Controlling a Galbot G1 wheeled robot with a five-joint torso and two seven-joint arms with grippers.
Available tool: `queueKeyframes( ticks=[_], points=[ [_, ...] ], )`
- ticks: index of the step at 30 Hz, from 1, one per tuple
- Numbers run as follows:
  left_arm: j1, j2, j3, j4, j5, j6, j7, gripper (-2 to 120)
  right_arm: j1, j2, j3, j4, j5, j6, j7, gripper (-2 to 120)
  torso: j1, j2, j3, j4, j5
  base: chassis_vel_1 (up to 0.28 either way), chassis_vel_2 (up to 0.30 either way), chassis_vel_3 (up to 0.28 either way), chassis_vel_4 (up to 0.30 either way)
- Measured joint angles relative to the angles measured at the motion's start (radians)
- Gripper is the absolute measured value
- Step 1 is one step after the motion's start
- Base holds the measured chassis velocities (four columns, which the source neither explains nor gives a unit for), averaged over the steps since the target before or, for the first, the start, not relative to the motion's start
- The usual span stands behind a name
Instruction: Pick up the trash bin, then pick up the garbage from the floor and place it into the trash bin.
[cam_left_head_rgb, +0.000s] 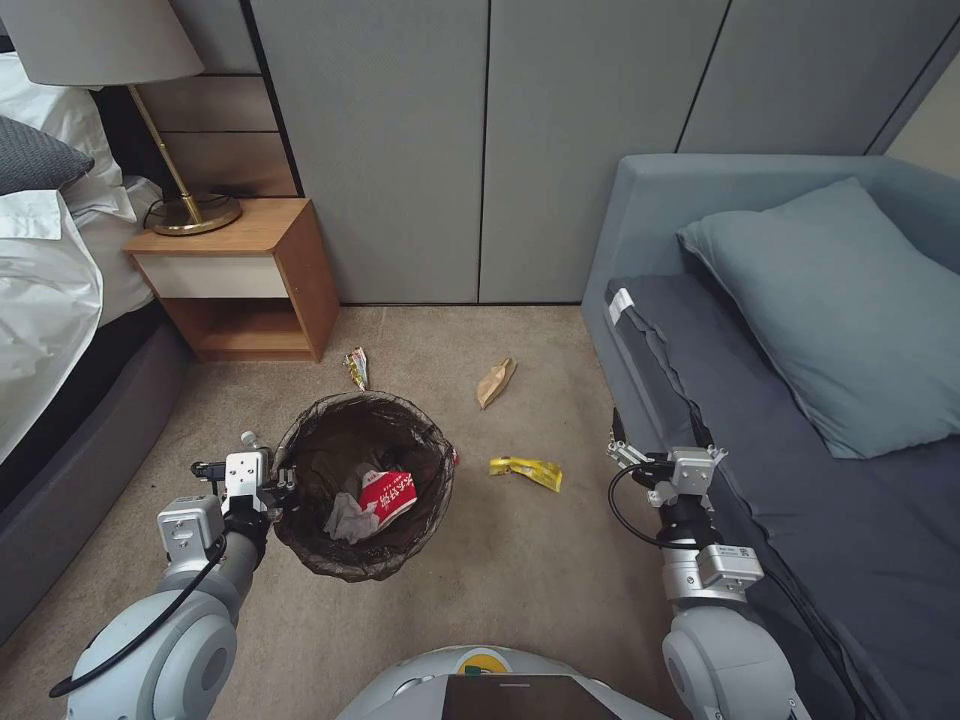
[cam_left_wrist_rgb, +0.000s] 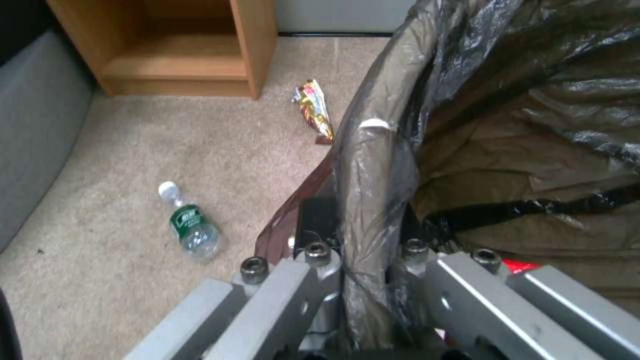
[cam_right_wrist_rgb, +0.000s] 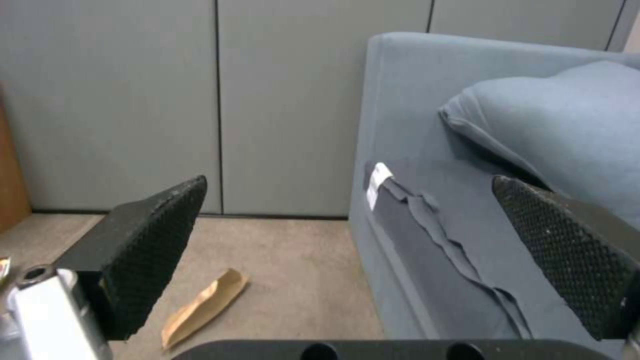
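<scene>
Left tool (cam_left_head_rgb: 281, 487): clenched on the rim of the round white bag-lined trash bin (cam_left_head_rgb: 400, 565).
Right tool (cam_right_wrist_rgb: 347, 260): released, raised beside the grey-blue sofa (cam_left_head_rgb: 640, 230).
Yellow crumpled wrapper (cam_left_head_rgb: 526, 470): on the beige carpet floor (cam_left_head_rgb: 520, 570), between bin and right tool.

Glossy, crinkled see-through plastic bag (cam_left_wrist_rgb: 507, 125) lines the bin (cam_left_head_rgb: 365, 485). Short-pile matt carpet (cam_left_head_rgb: 530, 560). Smooth wood nightstand (cam_left_head_rgb: 240, 275), upper left in the head view. Creased brown paper scrap (cam_right_wrist_rgb: 203, 307). Clear plastic bottle (cam_left_wrist_rgb: 192, 227). Shiny foil wrapper (cam_left_wrist_rgb: 315, 110). Matt cloth sofa (cam_left_head_rgb: 780, 400). Right gripper (cam_right_wrist_rgb: 347, 260) pads (cam_right_wrist_rgb: 157, 250) are rough, black and knurled
</scene>
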Motion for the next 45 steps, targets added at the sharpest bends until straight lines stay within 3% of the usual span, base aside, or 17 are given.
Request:
queueKeyframes(
  ticks=[15, 23, 34, 45],
  points=[
    [0.001, -0.002, -0.002, 0.000, -0.001, 0.001, 0.000, 2, 0.002, 0.000, -0.009, 0.000, 0.002, -0.006, 0.003, 100, 0.000, 0.000, 0.000, -0.0001, 0.0000, -0.071, 0.069, 0.065, -0.073],
    [0.023, -0.010, -0.038, 0.000, -0.019, 0.003, -0.001, 2, 0.059, -0.022, 0.021, 0.009, 0.044, -0.102, -0.068, 100, 0.000, 0.000, 0.000, -0.0002, 0.0001, 0.000, 0.000, 0.000, 0.000],
    [0.057, -0.011, -0.126, 0.000, -0.082, -0.009, -0.009, 2, 0.213, -0.146, 0.019, -0.080, 0.224, -0.197, -0.152, 100, 0.000, 0.000, 0.000, -0.0005, 0.0003, 0.000, 0.000, 0.000, 0.000],
    [0.113, -0.012, -0.129, 0.000, -0.091, -0.015, -0.024, 2, 0.427, -0.388, -0.114, -0.366, 0.396, -0.242, -0.281, 100, 0.000, 0.000, 0.000, -0.0003, 0.0003, 0.000, 0.000, 0.000, 0.000]
  ],
)
